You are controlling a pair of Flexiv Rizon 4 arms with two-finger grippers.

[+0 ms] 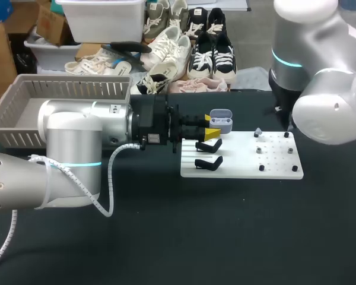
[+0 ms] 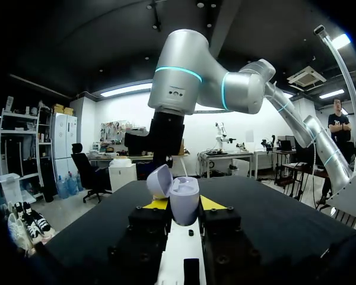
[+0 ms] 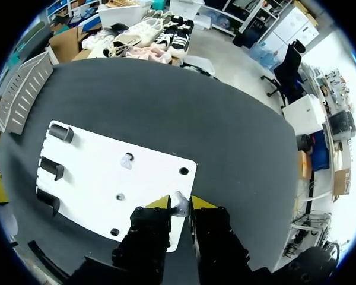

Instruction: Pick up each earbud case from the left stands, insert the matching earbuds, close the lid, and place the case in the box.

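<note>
The earbud case (image 1: 221, 120) sits just above the middle of the head view with its lid hinged open, held at the left end of the white board (image 1: 243, 172). The left gripper (image 1: 210, 126) has its jaws closed on the case's lower body from two sides. Its wrist view shows the yellow tips flanking the body and the lid (image 2: 159, 181) tipped back. The case looks like a small, smooth, hard plastic shell — light, probably slippery, with rounded flanks that could squirm out of a pinch. The body below the hinge seems the sound place to hold, since the lid would likely swing or strain if gripped. The right gripper (image 3: 180, 206) hangs over the board's edge opposite the stands, jaws almost together with a pale earbud (image 3: 179, 200) pinched between the tips. In the head view it is hidden behind its own arm. The earbud is tiny, light and glossy, so it likely wants a gentle, centred pinch and careful lining up with the case's wells. Counted: one earbud case; one earbud in the jaws and a second earbud (image 3: 127, 160) lying on the board; three black stands (image 3: 50, 168) along one edge of the board — two show bare in the head view; and one grey slatted box (image 1: 71, 80) at the upper left of the table (image 1: 166, 237). The other studs on the board are too small to identify.
</note>
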